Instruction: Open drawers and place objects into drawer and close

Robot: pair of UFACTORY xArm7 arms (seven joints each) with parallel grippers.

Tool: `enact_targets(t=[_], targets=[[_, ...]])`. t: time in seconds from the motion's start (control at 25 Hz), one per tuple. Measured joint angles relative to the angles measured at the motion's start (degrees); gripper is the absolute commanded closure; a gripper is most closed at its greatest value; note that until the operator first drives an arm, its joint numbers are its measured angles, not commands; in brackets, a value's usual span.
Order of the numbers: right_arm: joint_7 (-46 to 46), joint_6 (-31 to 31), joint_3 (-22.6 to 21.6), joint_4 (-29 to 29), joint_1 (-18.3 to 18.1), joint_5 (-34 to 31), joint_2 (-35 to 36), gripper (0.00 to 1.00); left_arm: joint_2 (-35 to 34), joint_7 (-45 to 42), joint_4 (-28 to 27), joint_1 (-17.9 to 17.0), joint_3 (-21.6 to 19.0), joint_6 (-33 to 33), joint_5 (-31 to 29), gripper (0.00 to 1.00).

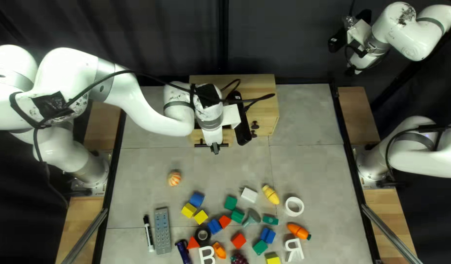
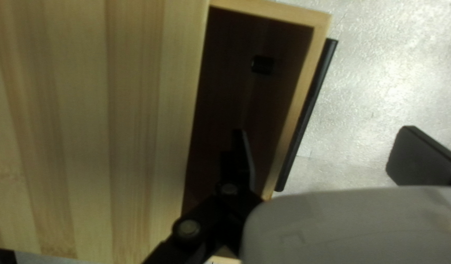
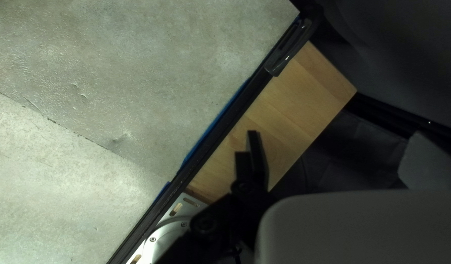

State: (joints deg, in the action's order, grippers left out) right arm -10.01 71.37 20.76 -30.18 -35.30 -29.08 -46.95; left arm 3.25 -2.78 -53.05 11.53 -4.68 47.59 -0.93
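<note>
Two arms above table. Marker (image 1: 148,233), grey remote control (image 1: 162,231) side by side at left of top left view; striped orange ball (image 1: 174,178) beyond them. Left gripper (image 1: 214,147) open: one finger over interior of pulled-out drawer (image 2: 303,105), other past bar handle (image 2: 307,115); nothing gripped. Small black piece (image 2: 262,64) inside, unidentified. Wooden cabinet (image 1: 267,98) behind. Toy blocks (image 1: 214,226) scattered at near side; toy corn (image 1: 271,194), white ring (image 1: 294,206), toy carrot (image 1: 299,231) farther right. Right gripper (image 1: 355,62) open, empty, raised beyond table's far right corner.
</note>
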Motion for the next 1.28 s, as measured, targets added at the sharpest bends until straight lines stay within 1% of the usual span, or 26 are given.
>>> enact_targets(t=[0.48,0.92,1.28], targets=[[0.0,0.0,0.0,0.0,0.0,0.0,0.0,0.00,-0.4,2.7,0.0,-0.2,-0.4,0.6,1.4,0.00],[0.0,0.0,0.0,0.0,0.0,0.0,0.0,0.00,-0.2,3.2,-0.3,-0.6,-0.9,0.8,1.7,0.00],[0.0,0.0,0.0,0.0,0.0,0.0,0.0,0.00,-1.1,2.8,0.7,-1.0,-1.3,1.0,1.7,0.00]])
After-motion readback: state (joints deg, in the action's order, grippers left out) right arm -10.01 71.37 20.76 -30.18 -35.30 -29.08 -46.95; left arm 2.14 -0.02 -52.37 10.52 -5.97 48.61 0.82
